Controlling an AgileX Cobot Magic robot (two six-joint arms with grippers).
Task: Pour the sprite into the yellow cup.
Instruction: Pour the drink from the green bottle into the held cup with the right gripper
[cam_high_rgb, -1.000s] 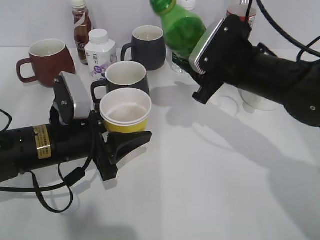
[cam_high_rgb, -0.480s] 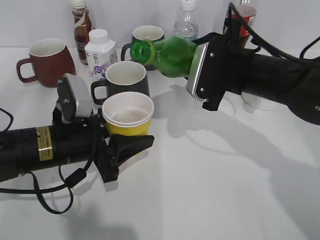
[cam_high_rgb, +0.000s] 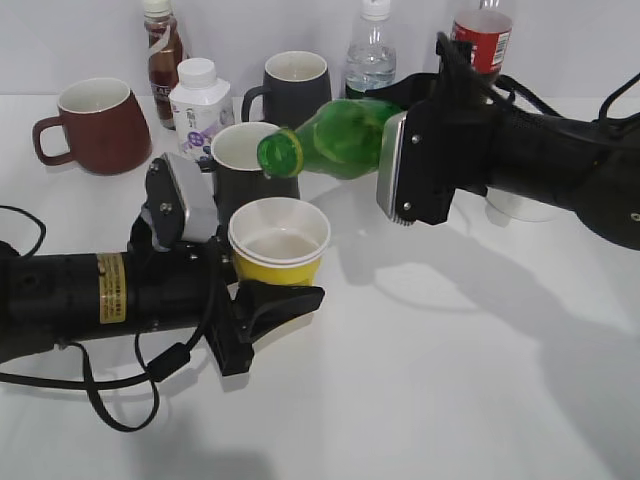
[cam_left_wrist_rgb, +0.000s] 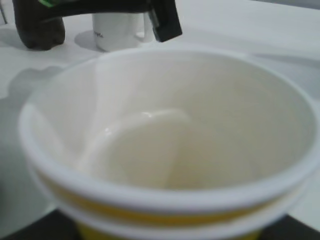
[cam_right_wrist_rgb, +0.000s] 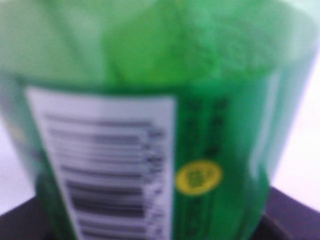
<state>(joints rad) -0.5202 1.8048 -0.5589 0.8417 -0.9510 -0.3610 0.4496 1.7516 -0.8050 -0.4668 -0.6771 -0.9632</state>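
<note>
Two arms meet over the white worktop (cam_high_rgb: 450, 380), and the pour looks to be in its tipping stage: the right gripper (cam_high_rgb: 400, 165), jaws pinching the body of the sprite (cam_high_rgb: 335, 140), holds the bottle nearly level, its capped neck angled slightly down and hanging just above and behind the rim of the yellow cup (cam_high_rgb: 279, 243). The left gripper (cam_high_rgb: 262, 300) has its jaws clamped around the cup's lower wall, holding it near the middle of the worktop, just in front of a dark grey mug (cam_high_rgb: 250, 158). Next, I'd judge, the neck must come squarely over the cup's mouth and tilt steeper. The bottle is smooth, translucent green plastic, its glossy label showing a white barcode patch in the right wrist view; the cup is thin paper, tapered, with a rolled white rim and a pale, seemingly empty inside.
</note>
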